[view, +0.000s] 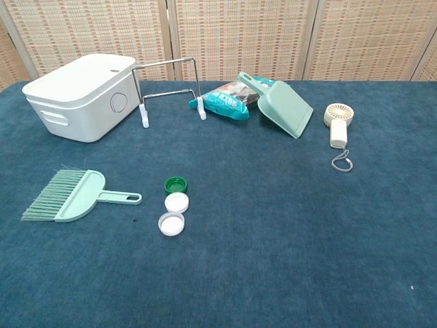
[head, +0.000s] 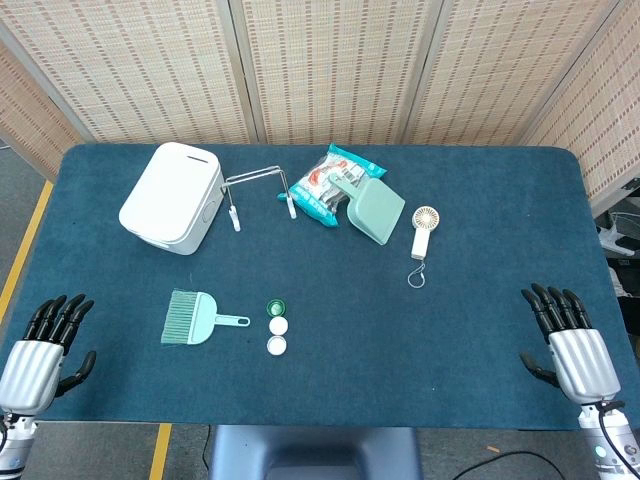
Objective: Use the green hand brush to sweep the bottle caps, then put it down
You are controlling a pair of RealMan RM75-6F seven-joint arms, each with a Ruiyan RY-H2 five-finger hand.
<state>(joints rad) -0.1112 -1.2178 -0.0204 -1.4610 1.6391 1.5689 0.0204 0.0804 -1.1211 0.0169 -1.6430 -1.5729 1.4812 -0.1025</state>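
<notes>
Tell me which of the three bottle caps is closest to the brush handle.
The white bottle cap in the middle of the row; the green cap and the other white cap sit at the row's ends, further from the green hand brush.

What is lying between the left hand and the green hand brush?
Nothing: only bare blue tabletop lies between the left hand and the green plastic hand brush, as the head view shows.
</notes>
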